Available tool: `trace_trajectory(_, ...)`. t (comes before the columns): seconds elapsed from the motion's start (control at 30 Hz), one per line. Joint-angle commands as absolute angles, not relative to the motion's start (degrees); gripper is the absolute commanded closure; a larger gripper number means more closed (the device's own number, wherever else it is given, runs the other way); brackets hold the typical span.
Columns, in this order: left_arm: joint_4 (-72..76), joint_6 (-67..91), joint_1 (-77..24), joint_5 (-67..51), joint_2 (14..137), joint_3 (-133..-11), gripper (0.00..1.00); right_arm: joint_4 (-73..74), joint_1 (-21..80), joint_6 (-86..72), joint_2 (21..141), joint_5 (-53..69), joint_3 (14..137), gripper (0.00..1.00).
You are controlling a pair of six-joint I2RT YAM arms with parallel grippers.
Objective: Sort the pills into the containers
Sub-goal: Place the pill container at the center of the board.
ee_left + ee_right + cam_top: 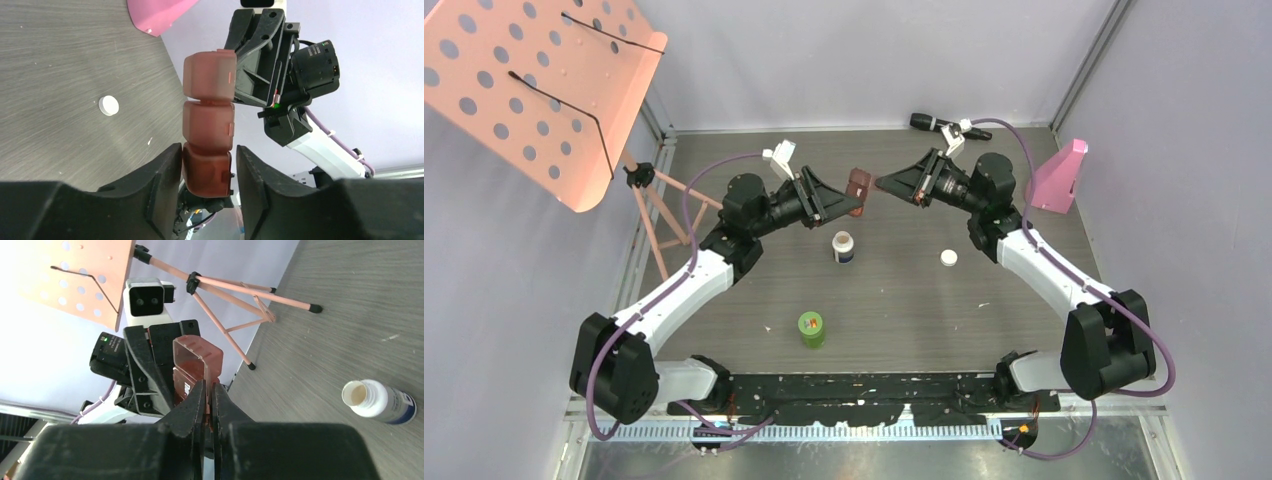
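Pill case — inside left gripper, edge pinched by right gripper

We read this as a robotics lab test cell, not a home or shop. Plain grey panel walls and metal frame posts box in a dark wood-grain table. Left arm and right arm are bolted at its near edge. A pink perforated music stand stands at the far left corner, and a black microphone lies at the far edge.
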State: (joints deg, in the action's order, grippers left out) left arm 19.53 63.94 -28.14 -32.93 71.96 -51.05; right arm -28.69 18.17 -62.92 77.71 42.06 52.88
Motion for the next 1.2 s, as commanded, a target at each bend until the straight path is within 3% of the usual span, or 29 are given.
trace_trajectory(0.0, 22.03, 63.58, -28.12, -32.85, 70.12, -50.39, 0.51, -21.28, 18.09, -61.76, 76.1, 40.5, 55.53, 0.94)
trace_trajectory(0.47, 21.57, 61.81, -28.12, -32.02, 73.4, -49.53, 0.4, 6.1, 18.13, -57.36, 77.94, 40.45, 63.82, 0.95)
trace_trajectory(0.83, 22.67, 59.09, -28.12, -34.82, 78.99, -49.15, 0.37, 13.44, 18.11, -54.85, 79.16, 40.07, 63.25, 0.95)
trace_trajectory(1.17, 23.41, 54.51, -28.21, -36.44, 85.3, -46.75, 0.38, 10.64, 18.36, -54.91, 78.81, 38.25, 57.54, 0.95)
